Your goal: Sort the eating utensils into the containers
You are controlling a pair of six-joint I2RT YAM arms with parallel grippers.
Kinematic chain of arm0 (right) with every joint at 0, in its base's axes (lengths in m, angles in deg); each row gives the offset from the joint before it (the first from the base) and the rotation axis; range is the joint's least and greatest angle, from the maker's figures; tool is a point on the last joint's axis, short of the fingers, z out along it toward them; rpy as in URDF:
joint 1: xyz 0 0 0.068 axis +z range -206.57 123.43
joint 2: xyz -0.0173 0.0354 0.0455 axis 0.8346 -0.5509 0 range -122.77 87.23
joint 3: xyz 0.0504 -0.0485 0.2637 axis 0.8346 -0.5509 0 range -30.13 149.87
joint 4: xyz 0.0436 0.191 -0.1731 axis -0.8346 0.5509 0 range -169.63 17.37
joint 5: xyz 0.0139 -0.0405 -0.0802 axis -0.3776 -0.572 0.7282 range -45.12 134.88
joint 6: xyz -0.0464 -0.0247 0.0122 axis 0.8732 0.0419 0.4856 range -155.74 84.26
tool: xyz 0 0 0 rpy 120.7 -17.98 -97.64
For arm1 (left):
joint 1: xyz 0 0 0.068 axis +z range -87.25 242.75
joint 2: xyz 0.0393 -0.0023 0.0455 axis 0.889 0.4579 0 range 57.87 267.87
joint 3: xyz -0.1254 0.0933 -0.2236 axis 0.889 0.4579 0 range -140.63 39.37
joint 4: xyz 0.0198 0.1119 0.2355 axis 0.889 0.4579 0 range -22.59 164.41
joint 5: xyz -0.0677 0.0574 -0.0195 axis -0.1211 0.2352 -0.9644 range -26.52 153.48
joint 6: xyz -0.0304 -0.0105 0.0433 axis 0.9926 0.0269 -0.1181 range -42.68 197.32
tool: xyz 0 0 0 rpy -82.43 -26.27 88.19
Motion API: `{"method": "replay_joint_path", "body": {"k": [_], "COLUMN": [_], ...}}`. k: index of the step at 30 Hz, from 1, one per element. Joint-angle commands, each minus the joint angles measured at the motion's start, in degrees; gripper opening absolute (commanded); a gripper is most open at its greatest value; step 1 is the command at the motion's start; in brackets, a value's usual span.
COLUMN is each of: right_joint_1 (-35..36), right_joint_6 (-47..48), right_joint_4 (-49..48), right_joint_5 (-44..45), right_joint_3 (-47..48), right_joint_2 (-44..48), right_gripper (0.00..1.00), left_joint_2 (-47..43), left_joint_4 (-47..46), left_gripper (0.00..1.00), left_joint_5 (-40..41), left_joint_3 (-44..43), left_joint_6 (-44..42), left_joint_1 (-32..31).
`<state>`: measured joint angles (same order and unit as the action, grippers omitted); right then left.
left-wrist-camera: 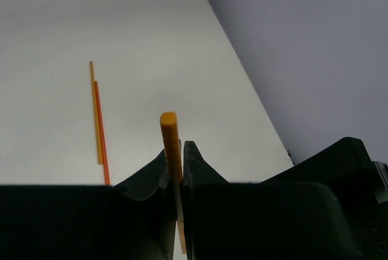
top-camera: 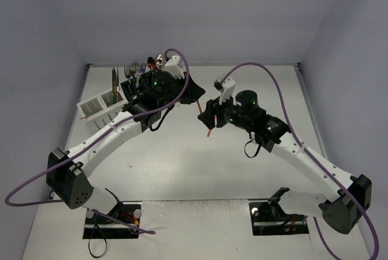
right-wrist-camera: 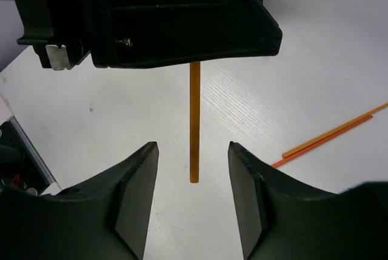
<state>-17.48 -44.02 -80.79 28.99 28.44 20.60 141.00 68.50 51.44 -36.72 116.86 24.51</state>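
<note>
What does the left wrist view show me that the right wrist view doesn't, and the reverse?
Only left wrist: the left pincer shut on the orange stick, the grip itself in plain sight.
Only right wrist: the right pincer open, its fingers either side of the stick's hanging end without touching it.
Both: that stick, and the two loose sticks lying together on the table.

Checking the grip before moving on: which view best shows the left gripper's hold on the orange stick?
Left wrist: the left gripper is shut on the orange stick, contact visible. Right wrist shows the stick hanging free below it; the top view only a short orange sliver.
</note>
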Motion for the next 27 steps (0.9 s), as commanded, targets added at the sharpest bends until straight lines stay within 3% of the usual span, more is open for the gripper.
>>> {"method": "replay_joint_path", "body": {"k": [1,4,7,12,17,20,27], "right_joint_1": [-0.21,-0.76,-1.51,-3.51,-5.76,-7.43,-9.84], "right_joint_6": [0.20,-0.34,-0.57,-0.76,-1.10,-1.20,-1.29], "right_joint_4": [-4.29,-4.07,-3.61,-2.68,-2.37,-2.09,-1.38], "right_joint_5": [2.41,4.10,5.25,5.43,5.12,4.30,3.59], "right_joint_3": [1.19,0.66,-0.33,-1.66,-3.05,-3.63,-4.96], "right_joint_2": [0.10,0.29,0.52,1.06,1.33,1.50,2.83], "right_gripper": [0.73,0.87,0.92,0.95,0.95,0.96,0.96], "left_joint_2": [-4.13,-6.34,-10.55,-15.70,-13.97,-10.67,-4.01], "left_joint_4": [0.43,5.68,8.42,9.64,5.40,1.26,-8.91], "left_gripper": [0.00,0.00,0.00,0.00,0.00,0.00,0.00], "left_joint_5": [7.25,10.40,14.10,16.80,15.36,16.86,20.05], "left_joint_3": [-3.12,-3.47,-1.80,0.56,1.22,1.47,4.93], "left_joint_6": [-5.87,-8.54,-9.76,-12.86,-14.53,-15.79,-15.38], "left_joint_1": [0.56,5.01,11.77,28.31,42.00,46.98,51.51]}}
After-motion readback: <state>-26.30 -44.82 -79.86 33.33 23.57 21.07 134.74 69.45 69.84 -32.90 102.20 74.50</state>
